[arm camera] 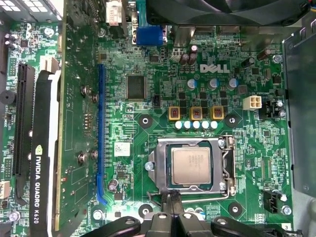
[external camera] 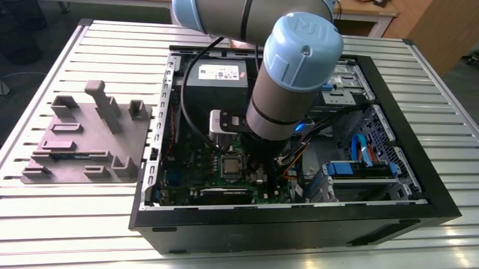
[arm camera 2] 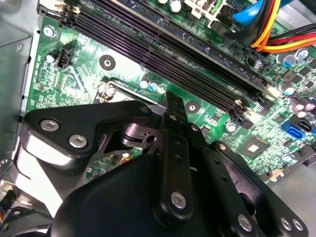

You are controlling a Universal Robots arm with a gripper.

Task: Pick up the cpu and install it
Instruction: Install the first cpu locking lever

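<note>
Slatted metal table [external camera: 90, 224], open black computer case [external camera: 299, 224]. Silver-grey square cpu [arm camera: 191, 165] seated in socket frame (six o'clock: black gripper [arm camera: 174, 210], fingertips together, holding nothing).

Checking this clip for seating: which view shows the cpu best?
The first wrist view: the cpu lies flat in its socket, whole top visible, the gripper at its edge. In the exterior view it is small, beside the arm.
</note>
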